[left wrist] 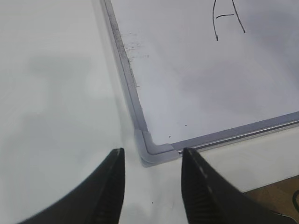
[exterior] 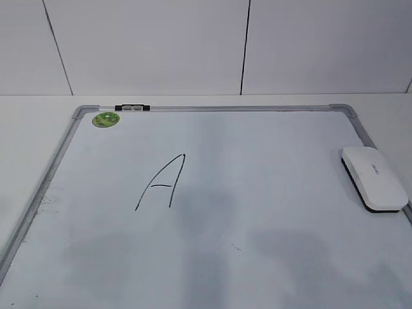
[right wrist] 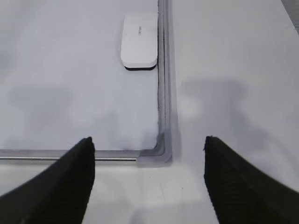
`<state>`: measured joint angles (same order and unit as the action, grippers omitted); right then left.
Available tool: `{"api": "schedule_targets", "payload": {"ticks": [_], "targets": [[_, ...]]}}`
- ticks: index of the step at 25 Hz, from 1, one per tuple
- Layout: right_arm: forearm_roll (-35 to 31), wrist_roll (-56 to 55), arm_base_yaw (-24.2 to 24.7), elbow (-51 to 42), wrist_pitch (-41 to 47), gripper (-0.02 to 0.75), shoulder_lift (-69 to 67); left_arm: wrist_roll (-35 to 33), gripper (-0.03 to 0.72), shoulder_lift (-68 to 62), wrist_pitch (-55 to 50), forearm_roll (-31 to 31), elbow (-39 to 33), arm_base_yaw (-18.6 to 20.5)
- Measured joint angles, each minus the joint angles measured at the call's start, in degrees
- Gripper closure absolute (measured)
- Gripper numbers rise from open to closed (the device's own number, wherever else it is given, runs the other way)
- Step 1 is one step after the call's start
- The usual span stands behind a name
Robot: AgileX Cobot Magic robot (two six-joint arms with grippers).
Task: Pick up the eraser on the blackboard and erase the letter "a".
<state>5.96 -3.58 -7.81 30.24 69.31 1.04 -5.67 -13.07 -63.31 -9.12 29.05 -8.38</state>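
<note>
Exterior view: blackboard [exterior: 212, 257] on white table [exterior: 26, 129], tiled wall behind; handwritten "A" [exterior: 161, 182] left-centre; eraser [exterior: 374, 177] right edge, logo unreadable. Left gripper [left wrist: 152, 156] and right gripper [right wrist: 148, 142]: fingers spread, empty.

blackboard [exterior: 212, 257] flat on table [exterior: 26, 129]; eraser [exterior: 374, 177] on board at right edge; letter "a" [exterior: 162, 182] left of centre; sticker [exterior: 105, 119] far-left corner, clip [exterior: 131, 107] just beside it

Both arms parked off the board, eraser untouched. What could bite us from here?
1. The eraser lies flush against the blackboard's right frame, so the right pincer, now open, may catch the frame when closing.
2. The only letter visible is a capital "A", so target matching may fail.
3. A wide swipe might smear marker residue.
</note>
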Motion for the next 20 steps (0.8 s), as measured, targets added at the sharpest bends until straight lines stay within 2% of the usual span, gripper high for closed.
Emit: {"api": "schedule_targets", "payload": {"ticks": [4,20], "targets": [[0.0,0.0,0.0,-1.38,-2.62,0.183,0.0,0.0,0.381,0.0,0.0,0.81,0.0,0.0],[0.03,0.0,0.0,-1.43,-2.96,0.183,0.0,0.0,0.381,0.0,0.0,1.52,0.0,0.0]]}}
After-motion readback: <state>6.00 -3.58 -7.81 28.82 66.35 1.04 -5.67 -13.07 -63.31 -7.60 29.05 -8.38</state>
